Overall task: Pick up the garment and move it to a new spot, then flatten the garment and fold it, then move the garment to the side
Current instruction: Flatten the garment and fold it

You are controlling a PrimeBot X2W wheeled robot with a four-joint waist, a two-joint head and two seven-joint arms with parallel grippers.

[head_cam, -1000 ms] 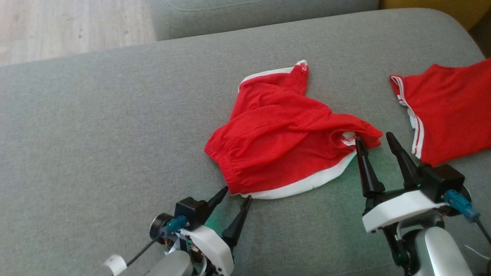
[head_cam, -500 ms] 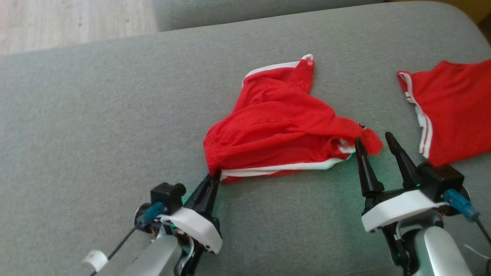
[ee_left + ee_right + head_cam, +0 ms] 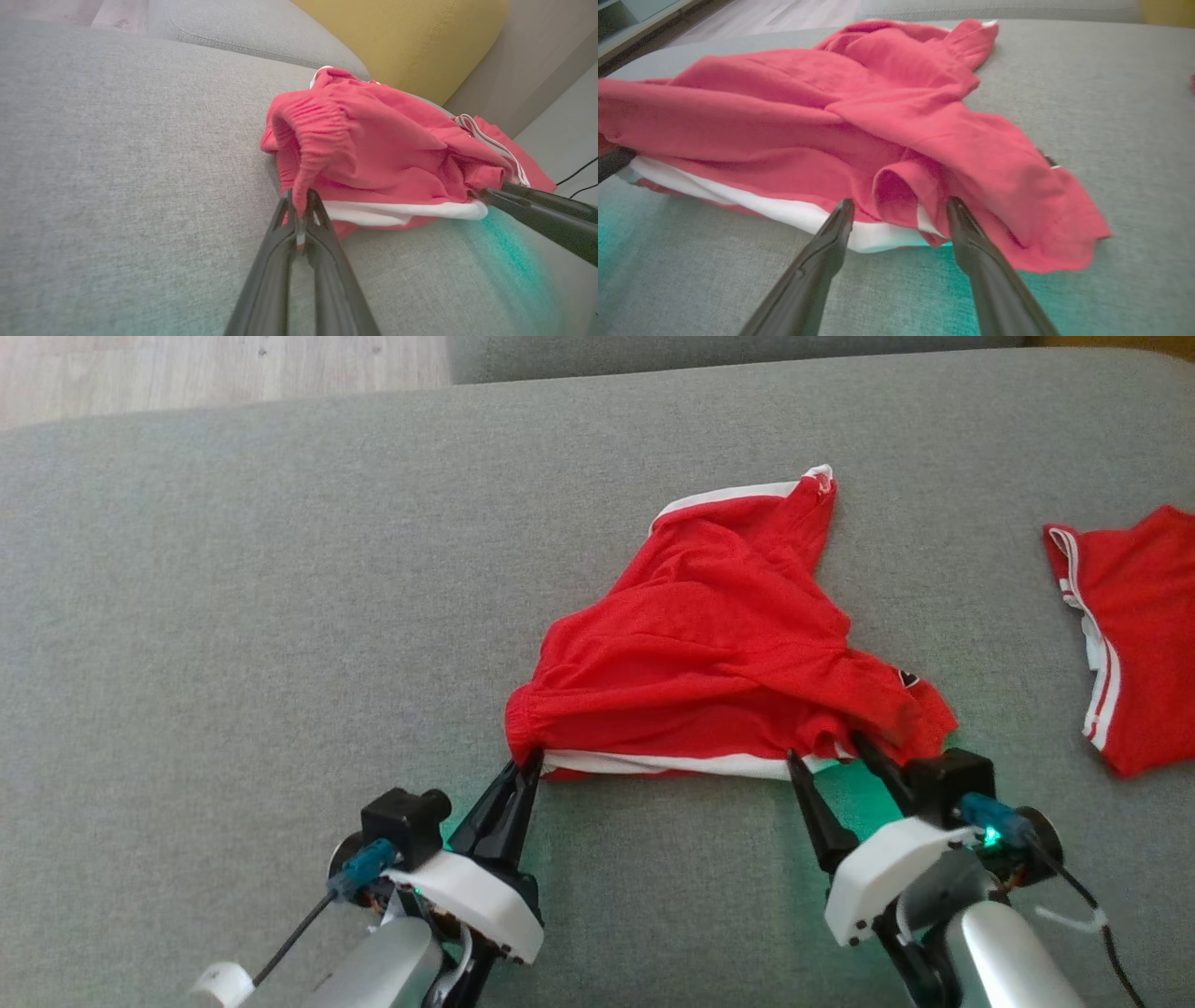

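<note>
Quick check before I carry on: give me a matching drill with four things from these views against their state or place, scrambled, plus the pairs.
Things:
1. left gripper
2. right gripper
3. garment
4. second red garment

States or places:
A. lies apart, at the head view's right edge
B. open, fingertips at the garment's near edge
C. shut on a corner of the garment
D. bunched on the grey sofa, between the two grippers

Pairs: 1-C; 2-B; 3-D; 4-A

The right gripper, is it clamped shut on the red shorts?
No, the right gripper has its two fingers spread apart, one on each side of a fold of the red shorts.
</note>
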